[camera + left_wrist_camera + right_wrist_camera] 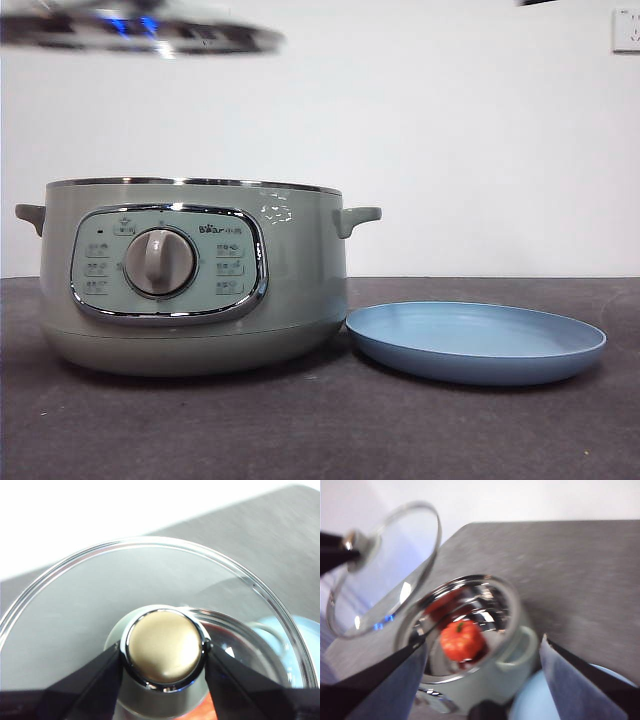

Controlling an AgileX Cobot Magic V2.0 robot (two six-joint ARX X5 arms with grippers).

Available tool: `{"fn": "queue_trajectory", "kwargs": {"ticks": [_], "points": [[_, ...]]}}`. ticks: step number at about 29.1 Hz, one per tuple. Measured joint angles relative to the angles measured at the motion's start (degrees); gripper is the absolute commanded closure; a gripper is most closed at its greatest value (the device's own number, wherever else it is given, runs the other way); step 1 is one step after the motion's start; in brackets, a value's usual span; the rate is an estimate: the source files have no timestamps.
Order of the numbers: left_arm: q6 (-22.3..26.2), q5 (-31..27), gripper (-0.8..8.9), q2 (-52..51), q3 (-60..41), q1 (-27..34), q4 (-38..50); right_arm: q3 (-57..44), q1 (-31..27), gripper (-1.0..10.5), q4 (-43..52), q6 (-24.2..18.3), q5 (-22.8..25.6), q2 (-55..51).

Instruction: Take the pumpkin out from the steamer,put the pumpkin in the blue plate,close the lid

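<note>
At the far left of your front view, the lid [140, 30] hangs high above the table, clear of the steamer [190, 280], blurred along the top edge. Your left gripper [165, 652] has it: in the left wrist view both black jaws press against the sides of the round knob [164, 650], one on each side, clamped firmly on it.

Below the lid, the steamer stands uncovered on the dark table [320, 430], its dial facing you. The pumpkin [462, 640] lies inside the pot, on the shiny bottom, seen from above in the right wrist view. Your right gripper [482, 680] hovers high to the right of the open pot with jaws spread wide and nothing between them; the pumpkin sits below, apart from both.

To the right, the blue plate [476, 342] rests flat just beside the steamer's base.
</note>
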Motion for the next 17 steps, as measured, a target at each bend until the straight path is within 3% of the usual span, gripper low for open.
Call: {"fn": "queue_trajectory", "kwargs": {"ticks": [5, 11, 17], "points": [[0.0, -5.7, 8.22, -8.1, 0.0, 0.0, -2.6, 4.9, 7.3, 5.5, 0.6, -0.5, 0.0, 9.5], [0.9, -12.5, 8.22, -14.9, 0.0, 0.0, -6.8, 17.4, 14.2, 4.0, -6.2, -4.3, 0.7, 23.0], [1.4, -18.2, 8.23, -19.9, 0.0, 0.0, -10.0, 35.0, 21.0, 4.0, -18.2, -9.9, 11.2, 36.9]]}}
